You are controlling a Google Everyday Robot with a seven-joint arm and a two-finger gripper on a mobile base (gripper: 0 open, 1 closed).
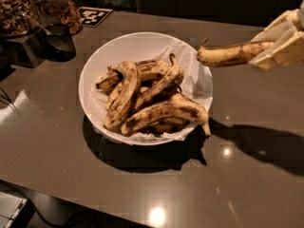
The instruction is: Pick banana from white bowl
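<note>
Camera view: cream gripper clamped on slender, brown-streaked banana, aloft near glossy, paper-lined white bowl.

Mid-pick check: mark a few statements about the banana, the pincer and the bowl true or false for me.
1. The pincer, at the upper right, is shut on one end of the banana. True.
2. The banana touches the pile in the white bowl. False: it hangs clear of the pile, near the bowl's right edge.
3. The bowl is empty. False: several other bananas lie in it on crumpled paper.
4. A jar of nuts stands at the upper left, beyond the bowl. True.
</note>
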